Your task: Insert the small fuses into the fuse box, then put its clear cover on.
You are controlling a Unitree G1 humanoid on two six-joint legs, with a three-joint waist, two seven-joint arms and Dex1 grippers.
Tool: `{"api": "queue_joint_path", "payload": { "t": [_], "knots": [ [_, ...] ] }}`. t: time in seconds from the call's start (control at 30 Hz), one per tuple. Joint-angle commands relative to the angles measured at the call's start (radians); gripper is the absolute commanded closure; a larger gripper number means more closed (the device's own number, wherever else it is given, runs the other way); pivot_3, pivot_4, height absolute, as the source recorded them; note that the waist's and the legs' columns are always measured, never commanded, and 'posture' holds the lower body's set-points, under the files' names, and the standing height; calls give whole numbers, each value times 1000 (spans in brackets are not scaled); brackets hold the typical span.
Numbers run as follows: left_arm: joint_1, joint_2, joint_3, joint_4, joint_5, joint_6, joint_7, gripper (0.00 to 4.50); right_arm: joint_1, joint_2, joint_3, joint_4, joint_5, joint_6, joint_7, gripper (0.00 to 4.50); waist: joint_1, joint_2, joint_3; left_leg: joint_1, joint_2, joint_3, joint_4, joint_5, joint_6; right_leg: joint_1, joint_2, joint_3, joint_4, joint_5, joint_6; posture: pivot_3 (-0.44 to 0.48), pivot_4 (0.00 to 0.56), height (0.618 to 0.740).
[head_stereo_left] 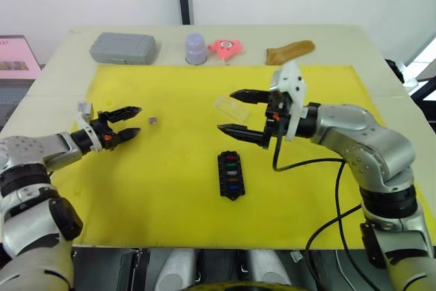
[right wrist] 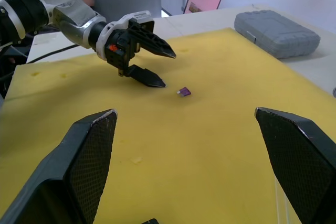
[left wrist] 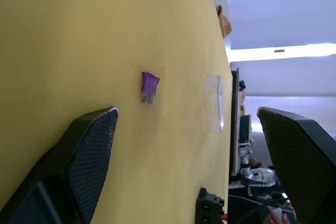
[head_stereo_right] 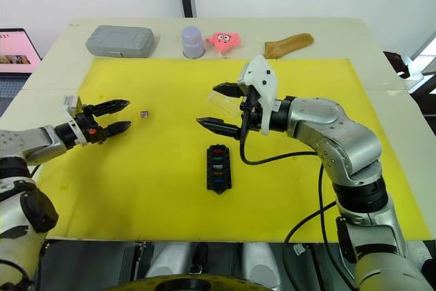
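Observation:
The black fuse box [head_stereo_left: 231, 174] lies flat on the yellow mat [head_stereo_left: 157, 195], with several coloured small fuses seated in its slots. One purple fuse [head_stereo_left: 153, 120] lies loose on the mat, just in front of the tips of my left gripper [head_stereo_left: 128, 123], which is open and empty. The left wrist view has that purple fuse [left wrist: 149, 86] ahead of the fingers [left wrist: 89, 150]. The clear cover [head_stereo_left: 231, 108] lies on the mat beyond the fuse box. My right gripper [head_stereo_left: 226, 110] hovers wide open above the mat near the cover, holding nothing.
Along the table's far edge stand a grey rounded case [head_stereo_left: 123, 48], a lilac cup [head_stereo_left: 195, 48], a pink star toy [head_stereo_left: 225, 47] and a brown object [head_stereo_left: 289, 51]. A laptop [head_stereo_right: 19, 49] sits off the table's left. A black cable [head_stereo_left: 320, 163] hangs from my right arm.

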Motion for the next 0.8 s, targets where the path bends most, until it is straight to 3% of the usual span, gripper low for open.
{"api": "queue_joint_path", "payload": {
  "t": [0.03, 0.23, 0.8],
  "knots": [
    [-51, -19, -11, 15, 6, -2, -13, 0, 0, 4, -14, -22, -7, -15, -16, 63, 2, 0, 0, 0, 0, 0, 0, 0, 0, 0, 0, 0, 0, 0, 0, 0, 150, 740],
    [-90, -70, -77, 27, 70, -39, 8, 0, 15, 6, -10, -27, -19, -12, -36, 63, 2, 0, 0, 0, 0, 0, 0, 0, 0, 0, 0, 0, 0, 0, 0, 0, 150, 740],
    [-101, -98, -15, 165, 103, -186, 11, 0, 25, -27, -19, -48, -27, -7, -41, 63, 0, 0, -1, 1, 0, 0, 0, 1, -1, 1, 0, 0, 1, 0, 0, 0, 150, 740]
  ]
}}
